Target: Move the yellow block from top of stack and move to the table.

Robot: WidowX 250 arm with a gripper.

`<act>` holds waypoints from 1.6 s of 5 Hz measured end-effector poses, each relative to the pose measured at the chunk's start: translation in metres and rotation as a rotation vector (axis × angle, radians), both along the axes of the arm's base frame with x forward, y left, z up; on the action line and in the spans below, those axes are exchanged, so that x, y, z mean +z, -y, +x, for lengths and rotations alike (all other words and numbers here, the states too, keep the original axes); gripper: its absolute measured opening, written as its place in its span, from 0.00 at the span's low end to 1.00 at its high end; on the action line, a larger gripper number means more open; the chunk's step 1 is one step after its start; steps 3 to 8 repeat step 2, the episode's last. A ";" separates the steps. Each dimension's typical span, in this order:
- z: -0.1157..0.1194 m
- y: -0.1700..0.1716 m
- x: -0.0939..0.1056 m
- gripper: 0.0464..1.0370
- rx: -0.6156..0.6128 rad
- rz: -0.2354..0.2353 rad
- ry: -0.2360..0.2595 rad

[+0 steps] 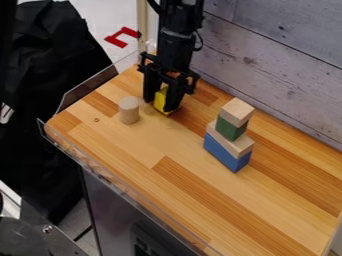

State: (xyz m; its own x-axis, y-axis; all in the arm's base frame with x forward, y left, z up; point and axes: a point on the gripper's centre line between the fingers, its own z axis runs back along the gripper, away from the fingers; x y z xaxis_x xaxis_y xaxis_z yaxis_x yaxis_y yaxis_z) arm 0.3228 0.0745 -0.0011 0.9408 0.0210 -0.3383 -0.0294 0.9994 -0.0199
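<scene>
One yellow block (161, 98) is located between the fingers of the gripper (159, 105), which is closed on it. The block is low over the far part of the wooden worktop (143, 150), well apart from the stack; contact with the surface cannot be confirmed. The gripper points downward. Just beside it, toward the left of the view, a pale wooden cylinder (129, 110) stands upright on the worktop. The stack, to the right, comprises four pieces: blue block (226, 153) at the bottom, pale wooden slab (230, 142) above, then green block (229, 129), with a pale wooden block (236, 111) on top.
</scene>
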 end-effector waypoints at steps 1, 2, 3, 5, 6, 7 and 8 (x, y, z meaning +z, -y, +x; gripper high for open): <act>-0.003 -0.001 0.001 0.87 0.073 0.000 -0.020; -0.005 -0.005 0.013 0.96 0.096 -0.008 -0.009; -0.005 -0.005 0.013 0.96 0.096 -0.008 -0.009; -0.005 -0.005 0.013 0.96 0.096 -0.008 -0.009; -0.005 -0.005 0.013 0.96 0.096 -0.008 -0.009; -0.005 -0.005 0.013 0.96 0.096 -0.008 -0.009; -0.005 -0.005 0.013 0.96 0.096 -0.008 -0.009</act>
